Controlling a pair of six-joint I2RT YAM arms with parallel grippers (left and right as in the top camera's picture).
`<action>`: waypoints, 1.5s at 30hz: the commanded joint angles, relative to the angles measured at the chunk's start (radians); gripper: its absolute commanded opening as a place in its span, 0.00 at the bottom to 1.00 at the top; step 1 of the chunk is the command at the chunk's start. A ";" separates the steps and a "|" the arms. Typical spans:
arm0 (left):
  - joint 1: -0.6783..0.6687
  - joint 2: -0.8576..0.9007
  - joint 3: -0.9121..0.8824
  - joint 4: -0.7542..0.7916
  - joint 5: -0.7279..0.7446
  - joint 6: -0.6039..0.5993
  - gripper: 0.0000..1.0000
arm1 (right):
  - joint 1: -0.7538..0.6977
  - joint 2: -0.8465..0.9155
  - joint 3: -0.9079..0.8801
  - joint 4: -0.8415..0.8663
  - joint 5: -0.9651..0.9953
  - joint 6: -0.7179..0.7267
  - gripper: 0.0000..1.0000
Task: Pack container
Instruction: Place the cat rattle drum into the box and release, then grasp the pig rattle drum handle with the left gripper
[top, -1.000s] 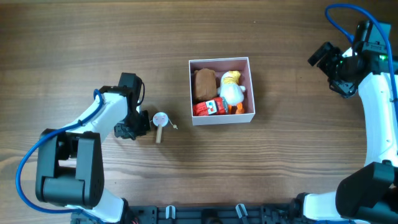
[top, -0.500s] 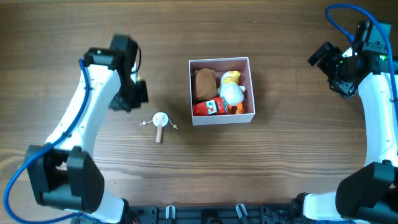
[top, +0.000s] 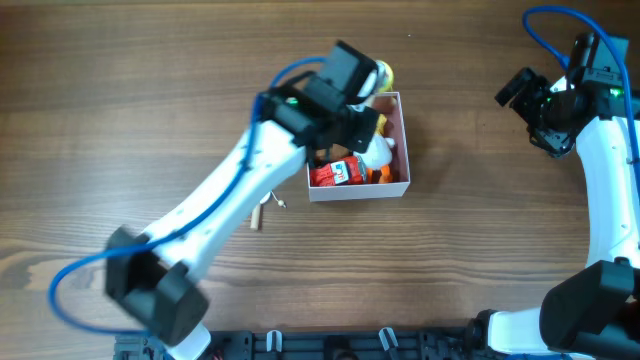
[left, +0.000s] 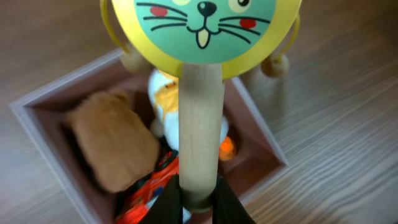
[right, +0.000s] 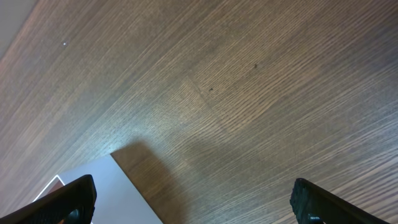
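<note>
The container (top: 406, 140) is a square white-walled box with a pink inside, also seen from above in the left wrist view (left: 267, 134). It holds a brown plush (left: 112, 146), a white and yellow duck (left: 163, 99) and a red carton (top: 335, 174). My left gripper (left: 198, 193) is shut on the wooden handle of a cat-face rattle drum (left: 199, 25) and holds it over the box. From overhead the left gripper (top: 358, 118) is above the box, with the drum's yellow rim (top: 383, 72) past the far wall. My right gripper (right: 193, 202) is wide open and empty, far right (top: 525, 92).
A second small rattle drum lies on the table left of the box, partly under my left arm. The box's outer wall (right: 106, 193) shows at the lower left of the right wrist view. The rest of the view is bare wood.
My left arm has swung from the left side of the table, by the small drum toy, to above the container. The right arm has not moved.
</note>
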 joint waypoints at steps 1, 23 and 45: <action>0.008 0.122 0.004 0.031 -0.045 -0.024 0.15 | -0.001 0.010 -0.006 -0.001 -0.012 0.014 1.00; 0.059 -0.138 0.007 -0.433 -0.119 0.196 1.00 | 0.000 0.010 -0.006 -0.001 -0.012 0.014 1.00; 0.273 -0.143 -0.762 0.010 -0.086 -0.105 0.73 | -0.001 0.010 -0.006 0.000 -0.012 0.014 1.00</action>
